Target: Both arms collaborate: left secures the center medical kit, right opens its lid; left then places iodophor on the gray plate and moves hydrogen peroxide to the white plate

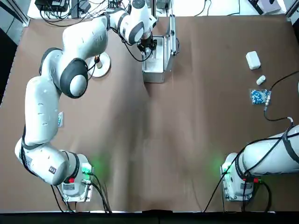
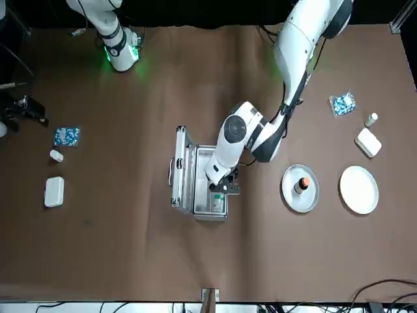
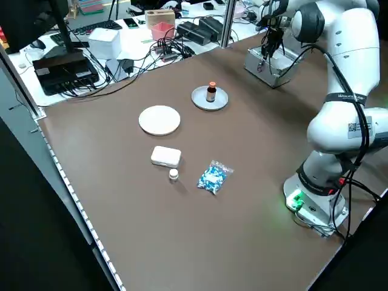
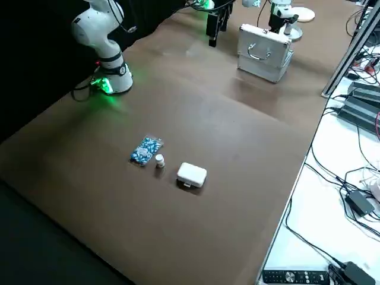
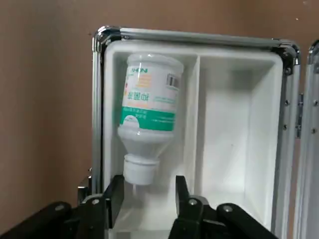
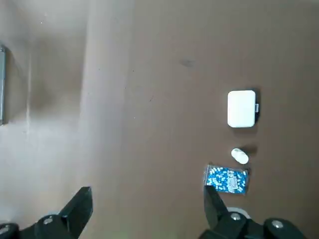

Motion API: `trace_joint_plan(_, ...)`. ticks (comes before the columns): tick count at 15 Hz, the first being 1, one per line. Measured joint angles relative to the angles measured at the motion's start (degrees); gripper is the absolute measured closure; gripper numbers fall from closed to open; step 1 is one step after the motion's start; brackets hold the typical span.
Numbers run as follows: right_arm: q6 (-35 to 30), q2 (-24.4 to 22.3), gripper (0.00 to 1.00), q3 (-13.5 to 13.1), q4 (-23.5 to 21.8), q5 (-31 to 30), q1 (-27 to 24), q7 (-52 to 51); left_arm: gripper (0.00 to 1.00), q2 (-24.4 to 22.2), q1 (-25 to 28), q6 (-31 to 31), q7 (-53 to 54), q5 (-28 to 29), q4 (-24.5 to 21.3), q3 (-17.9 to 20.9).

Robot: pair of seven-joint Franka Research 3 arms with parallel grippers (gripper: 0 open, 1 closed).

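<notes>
Black two-fingered left gripper (image 5: 149, 180), spread, above teal-banded white peroxide bottle (image 5: 152, 94) in opened silver case (image 5: 187, 36); right gripper (image 6: 148, 189), spread, idle table-right; orange-capped iodophor (image 2: 303, 184) on rimmed gray plate (image 2: 300, 203); I judge only peroxide-to-white-disc transfer left.

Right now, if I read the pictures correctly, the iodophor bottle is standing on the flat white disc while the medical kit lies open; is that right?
Not quite: the front view shows the iodophor on the rimmed gray plate. The medical kit does lie open.

A brown worktop (image 3: 200, 200) fills the left side view; upper left, a white desk (image 3: 136, 45) holds a black monitor stand (image 3: 65, 71).
</notes>
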Motion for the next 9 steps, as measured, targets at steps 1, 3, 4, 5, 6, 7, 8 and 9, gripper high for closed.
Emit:
trace_joint_plan(1, 0.0, 0.0, 0.01, 0.02, 0.01, 0.0, 0.02, 0.0, 0.5, 0.05, 0.0, -0.01, 0.05, 0.29, 0.0, 0.01)
trace_joint_plan(3, 0.0, 0.0, 0.01, -0.05, 0.04, 0.0, -0.01, 0.0, 0.5, 0.19, -0.01, -0.01, 0.8, 0.77, 0.0, 0.01)
trace_joint_plan(4, 0.01, 0.0, 0.01, -0.12, 0.05, 0.0, -0.05, 0.0, 0.5, 0.27, -0.03, -0.01, 1.03, 0.78, 0.0, 0.01)
trace_joint_plan(5, 0.04, 0.0, 0.01, -0.19, 0.05, 0.0, -0.07, 0.0, 0.5, 0.33, -0.04, -0.01, 1.1, 0.79, 0.0, 0.01)
trace_joint_plan(6, 0.1, 0.0, 0.01, -0.23, 0.06, 0.0, -0.08, 0.0, 0.5, 0.43, -0.04, -0.02, 1.13, 0.81, 0.0, 0.01)
trace_joint_plan(7, 0.13, 0.0, 0.01, -0.23, 0.06, 0.0, -0.07, 0.0, 0.52, 0.57, -0.05, -0.01, 1.14, 0.81, 0.01, 0.01)
trace_joint_plan(8, 0.18, 0.0, 0.01, -0.23, 0.06, 0.0, -0.08, 0.0, 0.52, 0.72, -0.05, -0.01, 1.15, 0.82, 0.01, 0.0)
trace_joint_plan(9, 0.25, 0.0, 0.01, -0.24, 0.06, 0.0, -0.08, 0.0, 0.52, 0.87, -0.06, 0.02, 1.15, 0.82, 0.07, 0.0)
